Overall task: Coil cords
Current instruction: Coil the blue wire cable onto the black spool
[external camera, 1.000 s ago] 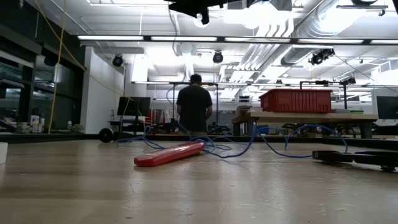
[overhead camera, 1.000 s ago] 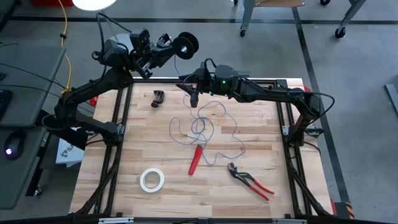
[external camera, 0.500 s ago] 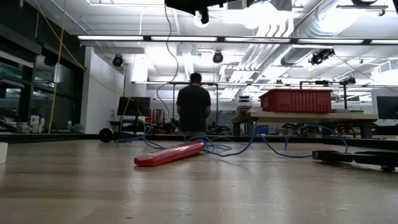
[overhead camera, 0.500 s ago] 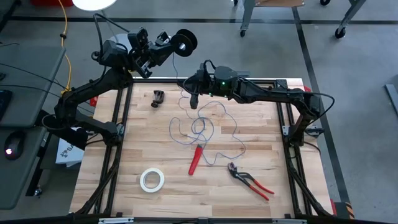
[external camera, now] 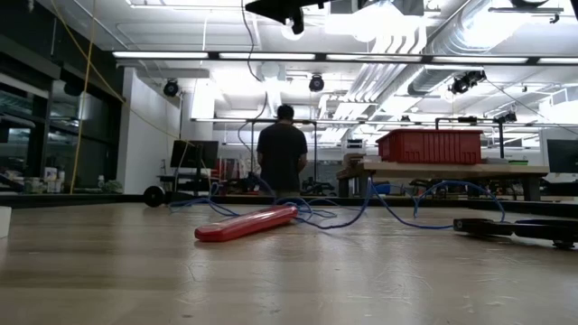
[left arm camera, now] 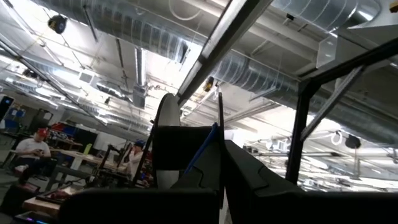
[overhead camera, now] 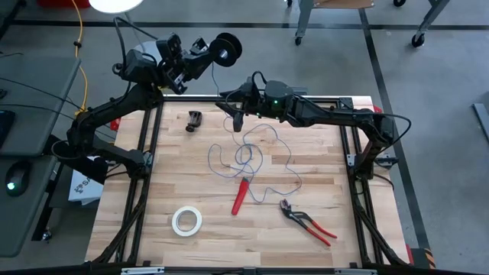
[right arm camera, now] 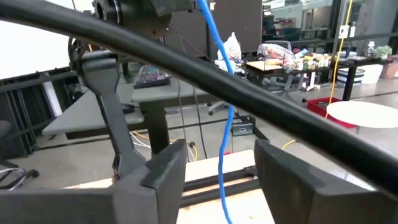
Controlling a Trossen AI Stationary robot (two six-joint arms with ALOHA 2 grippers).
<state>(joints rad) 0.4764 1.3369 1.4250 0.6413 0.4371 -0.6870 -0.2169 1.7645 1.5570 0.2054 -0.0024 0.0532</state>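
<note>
A small black spool (overhead camera: 228,47) hangs in the air beyond the table's far edge, with my left gripper (overhead camera: 205,55) shut on it. A thin blue wire (overhead camera: 244,156) drops from the spool and lies in loose loops on the middle of the wooden table (overhead camera: 153,183). My right gripper (overhead camera: 234,114) hovers over the far edge, just below the spool. It is open, and the hanging wire (right arm camera: 227,124) passes between its two fingers (right arm camera: 165,168) without clearly touching them. The low view shows the wire (external camera: 361,212) lying behind a red tool. My left gripper pinches the spool between its two fingers, which slant upward. In the left wrist view the black core (left arm camera: 180,146) and a pale flange (left arm camera: 163,124) rise just beyond the fingers (left arm camera: 155,199), which hide the place of contact. The spool is lifted clear, and the wire (left arm camera: 202,149) leaves it.
On the table lie a red-handled tool (overhead camera: 241,195), red-handled pliers (overhead camera: 306,221), a white tape roll (overhead camera: 186,221) and a small black part (overhead camera: 195,120). A yellow cable (overhead camera: 80,46) runs off the table at the far left. A person (external camera: 282,149) stands in the room behind.
The stretch of wire hanging between the spool and the table has swayed sideways a little. Both arms have stayed in place, and the loops on the table lie as before.
</note>
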